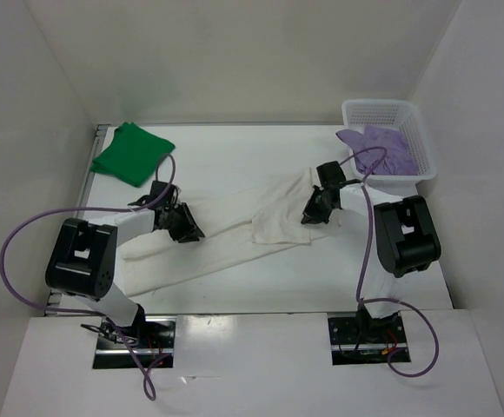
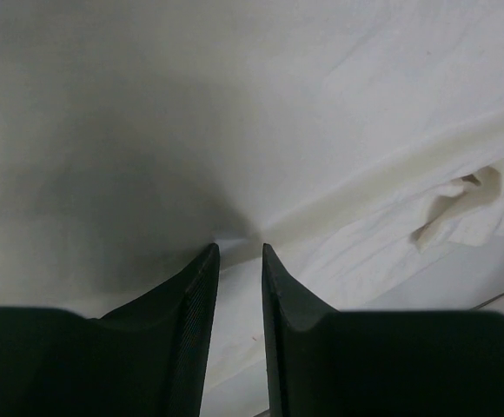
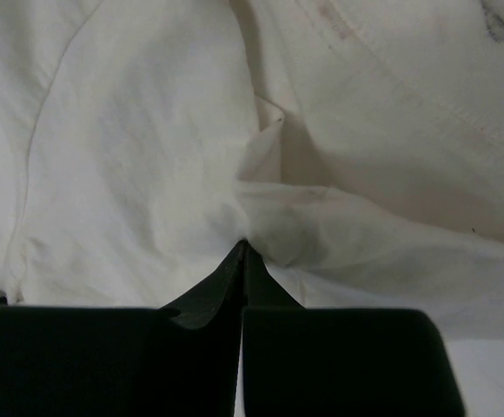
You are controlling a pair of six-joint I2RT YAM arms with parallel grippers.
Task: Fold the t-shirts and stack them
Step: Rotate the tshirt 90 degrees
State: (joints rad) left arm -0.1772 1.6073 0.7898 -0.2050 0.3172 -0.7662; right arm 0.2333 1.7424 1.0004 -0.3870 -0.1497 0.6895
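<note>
A white t-shirt [image 1: 235,233] lies stretched in a long band across the table, from lower left to upper right. My left gripper [image 1: 185,228] sits on its left part; in the left wrist view the jaws [image 2: 239,249] stand narrowly apart with a fold of white cloth [image 2: 365,130] lying beyond the tips. My right gripper [image 1: 313,213] is shut on the shirt's bunched right end, and the cloth [image 3: 148,130] puckers at its tips [image 3: 244,245]. A green t-shirt [image 1: 132,153] lies folded at the back left. A lavender t-shirt [image 1: 382,148] is crumpled in the basket.
A white lattice basket [image 1: 408,113] stands at the back right corner, against the right wall. White walls close in the table [image 1: 235,156] on three sides. Purple cables loop from both arms.
</note>
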